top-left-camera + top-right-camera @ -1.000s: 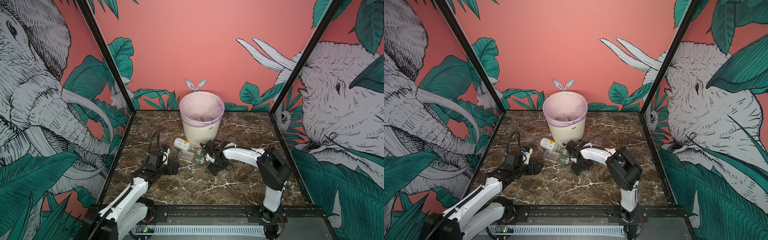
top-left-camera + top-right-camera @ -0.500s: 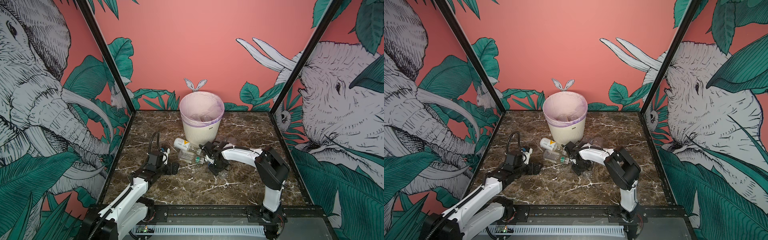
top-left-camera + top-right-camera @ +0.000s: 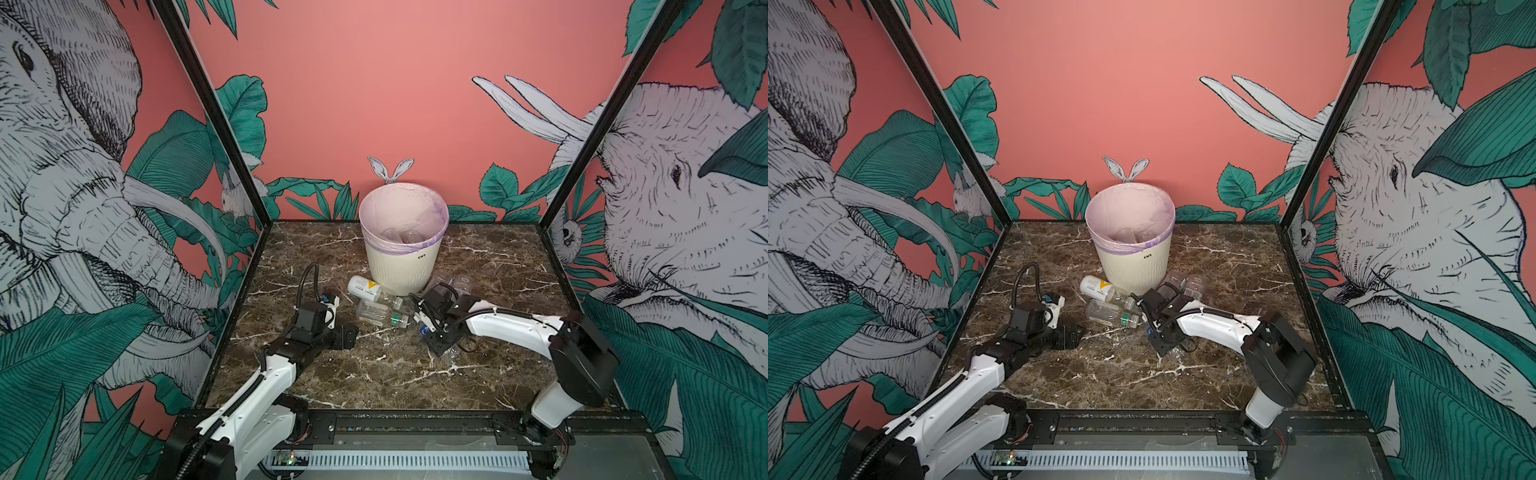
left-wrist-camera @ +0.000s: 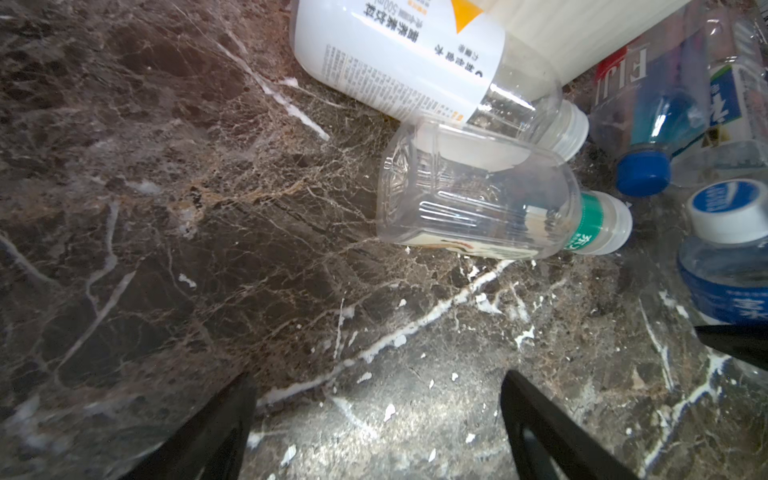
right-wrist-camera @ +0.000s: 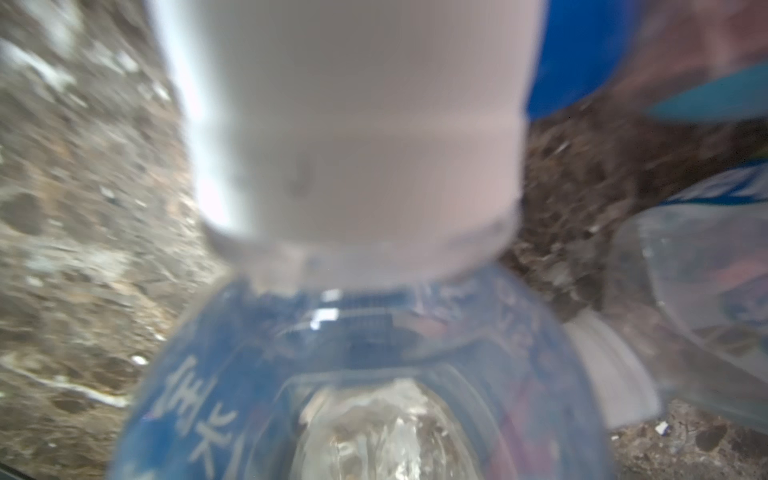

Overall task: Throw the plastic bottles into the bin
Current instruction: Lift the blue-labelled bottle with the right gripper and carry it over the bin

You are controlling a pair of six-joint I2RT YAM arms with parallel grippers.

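Marble desk [image 3: 374, 374] fills the lower middle of both top views. At its back centre stands the bin [image 3: 401, 270], with a lilac bag [image 3: 376, 216] folded over its rim and a few clear plastic bottles [image 3: 399, 236] lying inside. More crowd its foot at mid-frame: a white-labelled bottle [image 3: 365, 286] just beside the bin wall, a clear green-banded bottle [image 3: 376, 312] lying against it, and a blue-capped Fiji bottle [image 4: 648, 124] nearby. The left pincer [image 4: 376, 376] gapes wide over bare desk, short of that cluster. The right pincer [image 3: 432, 334] sits at a blue-labelled, white-capped bottle [image 5: 357, 291] that blocks its wrist view. Whether it is clamped, I cannot tell.
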